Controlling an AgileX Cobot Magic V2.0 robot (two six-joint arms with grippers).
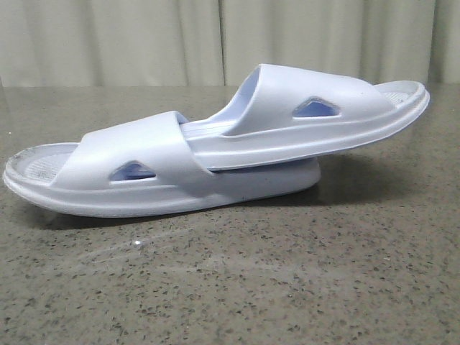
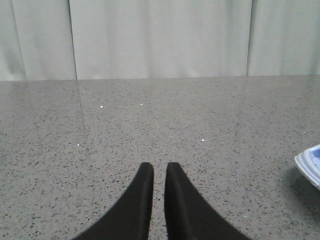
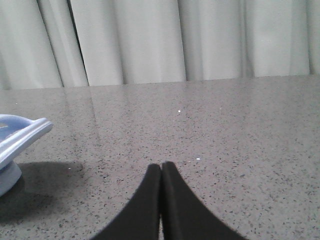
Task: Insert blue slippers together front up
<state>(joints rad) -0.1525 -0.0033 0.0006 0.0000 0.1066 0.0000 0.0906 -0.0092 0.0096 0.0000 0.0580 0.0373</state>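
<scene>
Speckled grey counter point(image 1: 237, 287) fills everything up close, and sitting on it in the middle are the blue slippers point(image 1: 215, 151), nested into each other. One slipper point(image 1: 129, 180) lies flat with its open end to the left, and the other one point(image 1: 309, 115) is pushed in under its strap and angles up to the right, its far end lifted off the counter. Both straps face up. My left fingers point(image 2: 159, 172) are off to the left of the pair, pinched nearly together with just a thin gap and nothing in them. My right fingers point(image 3: 161, 170) are off to the right, pressed fully together, also empty. Pale curtains point(image 1: 215, 39) hang behind the counter.
</scene>
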